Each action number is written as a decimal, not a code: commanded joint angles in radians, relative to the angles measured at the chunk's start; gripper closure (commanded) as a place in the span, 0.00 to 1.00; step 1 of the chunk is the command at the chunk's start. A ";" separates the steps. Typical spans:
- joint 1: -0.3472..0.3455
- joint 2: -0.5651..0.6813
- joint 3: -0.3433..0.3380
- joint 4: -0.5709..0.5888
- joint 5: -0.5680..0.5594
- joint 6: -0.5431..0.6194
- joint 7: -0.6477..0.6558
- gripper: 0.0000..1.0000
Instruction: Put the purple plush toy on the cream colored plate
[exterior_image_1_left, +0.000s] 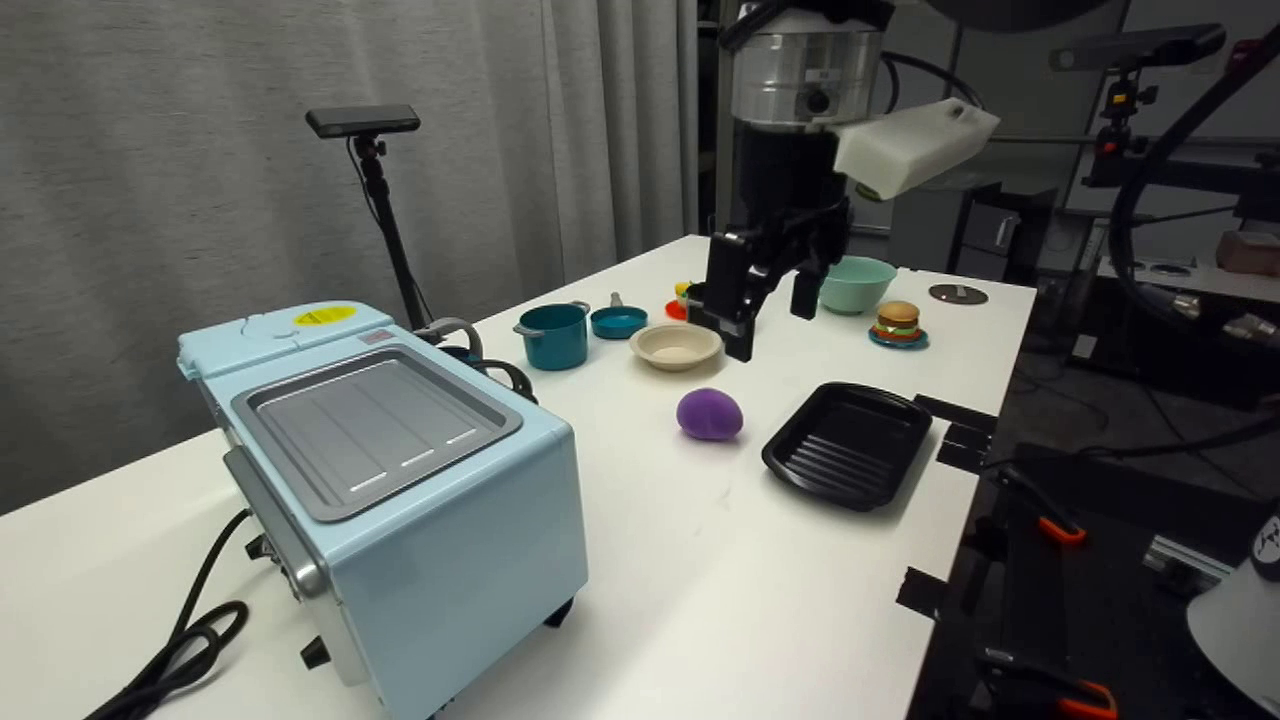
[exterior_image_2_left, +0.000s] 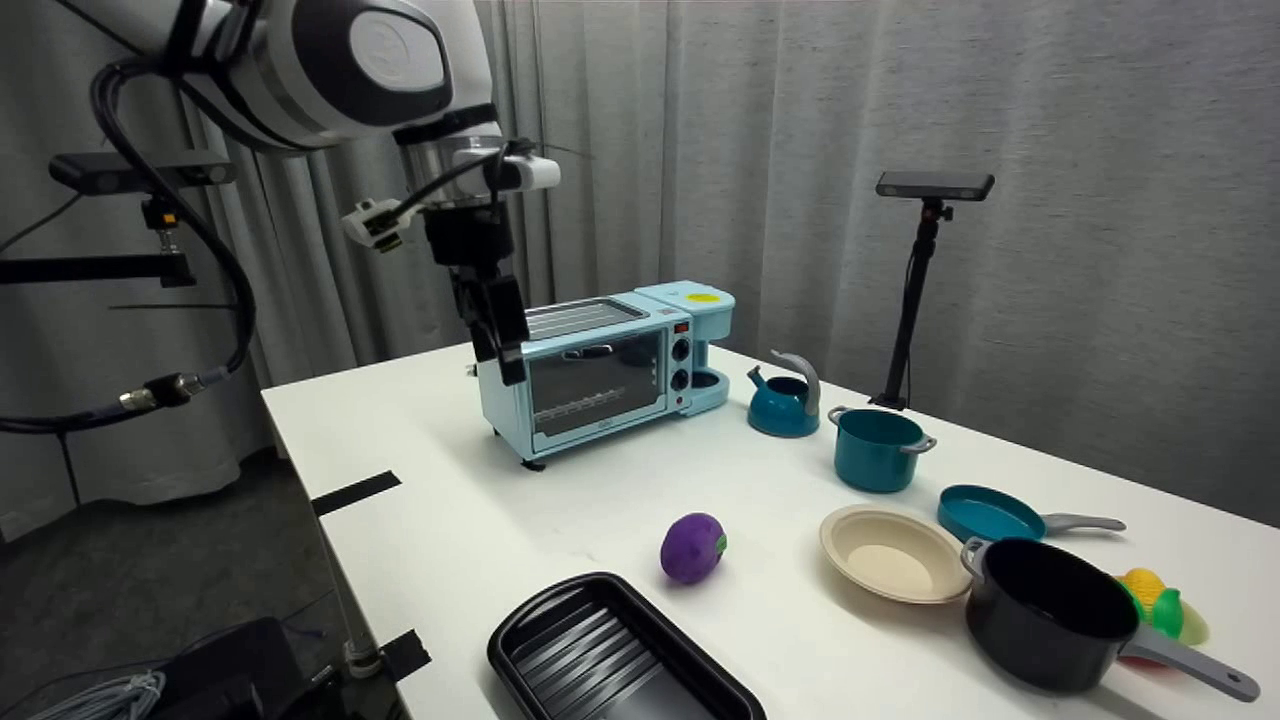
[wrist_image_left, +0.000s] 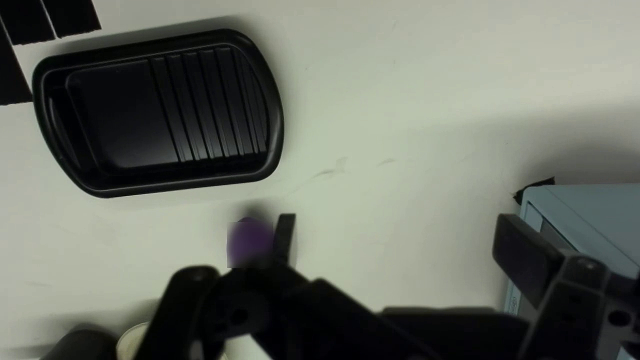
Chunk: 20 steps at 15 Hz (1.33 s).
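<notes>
The purple plush toy (exterior_image_1_left: 710, 414) lies on the white table, between the black tray and the cream plate. It also shows in an exterior view (exterior_image_2_left: 693, 548) and, blurred and partly covered by a finger, in the wrist view (wrist_image_left: 249, 241). The cream colored plate (exterior_image_2_left: 890, 568) is bare and sits beyond the toy; it shows too in an exterior view (exterior_image_1_left: 676, 352). Only a sliver of the plate (wrist_image_left: 131, 341) shows in the wrist view. My gripper (exterior_image_1_left: 772, 328) is open and empty, above the table and apart from the toy. In the wrist view the toy is left of the jaws (wrist_image_left: 396, 235).
A black ridged tray (exterior_image_2_left: 620, 650) lies near the toy. A light blue toaster oven (exterior_image_1_left: 460, 580) stands on the table. A black saucepan (exterior_image_2_left: 1050, 615) stands beside the plate. A teal pot (exterior_image_2_left: 876, 455), a teal pan (exterior_image_2_left: 990, 514) and a toy burger (exterior_image_1_left: 897, 320) are also on the table.
</notes>
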 joint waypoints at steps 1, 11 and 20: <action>0.004 0.138 -0.016 0.065 -0.083 0.046 0.036 0.00; 0.023 0.452 -0.174 0.300 -0.235 0.066 0.023 0.00; 0.062 0.669 -0.285 0.437 -0.225 0.109 -0.010 0.00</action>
